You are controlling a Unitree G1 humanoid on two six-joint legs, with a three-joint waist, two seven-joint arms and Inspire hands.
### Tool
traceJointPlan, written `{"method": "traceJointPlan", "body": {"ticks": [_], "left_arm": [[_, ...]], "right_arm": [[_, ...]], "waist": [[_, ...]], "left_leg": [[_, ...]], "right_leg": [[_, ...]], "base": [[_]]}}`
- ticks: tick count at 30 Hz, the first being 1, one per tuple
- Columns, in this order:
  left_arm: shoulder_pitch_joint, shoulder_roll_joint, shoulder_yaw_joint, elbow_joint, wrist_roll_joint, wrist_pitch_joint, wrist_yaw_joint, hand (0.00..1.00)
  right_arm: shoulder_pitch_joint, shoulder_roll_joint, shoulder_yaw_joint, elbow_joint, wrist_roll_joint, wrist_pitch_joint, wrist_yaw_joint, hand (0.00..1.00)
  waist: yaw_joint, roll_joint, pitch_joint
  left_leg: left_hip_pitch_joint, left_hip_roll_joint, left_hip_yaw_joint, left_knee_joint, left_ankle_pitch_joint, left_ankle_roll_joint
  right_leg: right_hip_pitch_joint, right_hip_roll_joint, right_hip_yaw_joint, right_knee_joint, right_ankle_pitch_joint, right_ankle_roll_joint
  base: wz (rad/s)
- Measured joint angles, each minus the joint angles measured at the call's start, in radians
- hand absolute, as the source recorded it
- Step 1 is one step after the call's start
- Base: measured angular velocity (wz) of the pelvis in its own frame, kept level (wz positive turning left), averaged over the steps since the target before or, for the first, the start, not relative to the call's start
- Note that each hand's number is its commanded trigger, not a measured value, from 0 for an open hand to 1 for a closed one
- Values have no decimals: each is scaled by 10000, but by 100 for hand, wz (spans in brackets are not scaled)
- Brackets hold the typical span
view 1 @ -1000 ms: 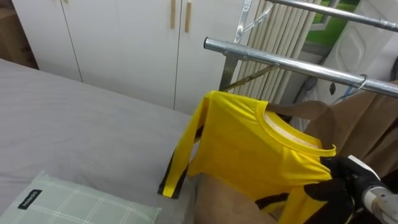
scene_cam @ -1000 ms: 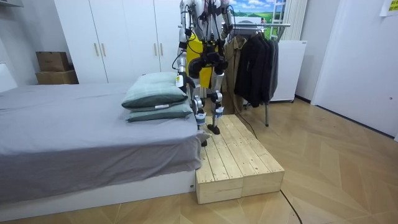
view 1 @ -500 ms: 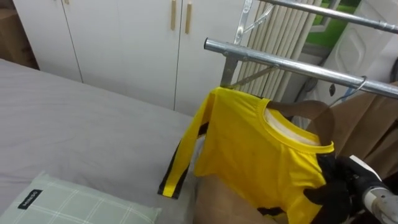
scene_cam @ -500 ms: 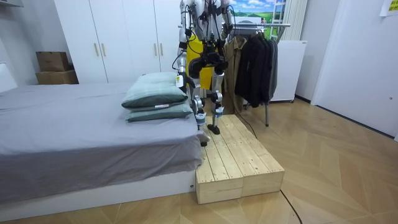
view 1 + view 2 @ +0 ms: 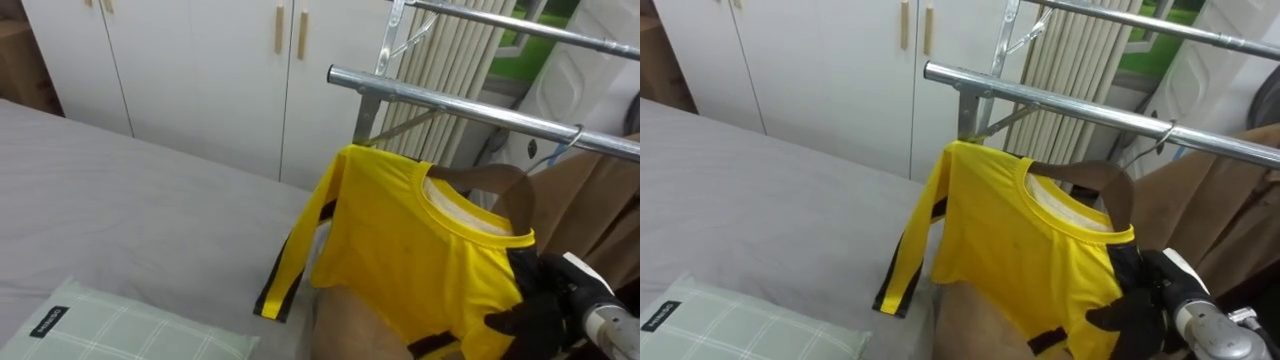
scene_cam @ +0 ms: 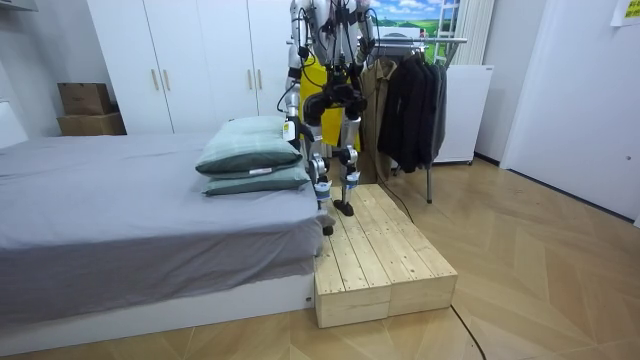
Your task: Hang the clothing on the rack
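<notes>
Grey bed lay at the left before white wardrobe doors, and beside it the yellow shirt hung on a wooden hanger under the metal rail — its right-hand edge being let go by the opening fingers of the right hand

White wardrobe behind grey bed, parquet floor.

A grey bed carries two stacked green pillows at its far right corner. Behind the bed stand a white wardrobe and cardboard boxes. A wooden platform lies against the bed's side. Beyond the bed, dark jackets hang before a white cabinet.
</notes>
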State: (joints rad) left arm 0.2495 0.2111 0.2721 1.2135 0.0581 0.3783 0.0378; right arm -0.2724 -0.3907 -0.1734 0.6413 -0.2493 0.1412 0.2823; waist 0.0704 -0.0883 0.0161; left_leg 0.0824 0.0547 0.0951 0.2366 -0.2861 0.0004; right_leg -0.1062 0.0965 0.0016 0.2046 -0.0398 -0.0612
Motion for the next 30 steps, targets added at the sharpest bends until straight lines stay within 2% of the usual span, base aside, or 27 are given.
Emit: {"method": "traceJointPlan", "body": {"ticks": [6,13,17,30], "left_arm": [[-1,11,-1,2,1,0,0,0],[-1,11,0,5,9,1,0,0],[-4,17,4,4,8,1,0,0],[-31,27,12,5,6,1,0,0]], "right_arm": [[-5,0,-1,91,-1,-155,-51,0],[-5,1,9,91,-2,-162,-29,0],[-4,2,9,-171,-182,-80,-20,0],[-5,0,17,-377,-666,-85,-177,0]], "waist": [[6,34,-13],[11,27,-29],[13,-10,-89],[4,4,-88]], "left_leg": [[68,17,0,13,8,-19],[13,16,33,14,7,-22],[-11,14,33,15,18,-39],[-19,35,78,13,41,-95]], "right_leg": [[4,25,3,1,9,-15],[2,28,33,7,23,-35],[-69,38,45,10,37,-51],[-119,98,130,9,60,-88]], "base": [[0],[0],[-1],[-1]]}}
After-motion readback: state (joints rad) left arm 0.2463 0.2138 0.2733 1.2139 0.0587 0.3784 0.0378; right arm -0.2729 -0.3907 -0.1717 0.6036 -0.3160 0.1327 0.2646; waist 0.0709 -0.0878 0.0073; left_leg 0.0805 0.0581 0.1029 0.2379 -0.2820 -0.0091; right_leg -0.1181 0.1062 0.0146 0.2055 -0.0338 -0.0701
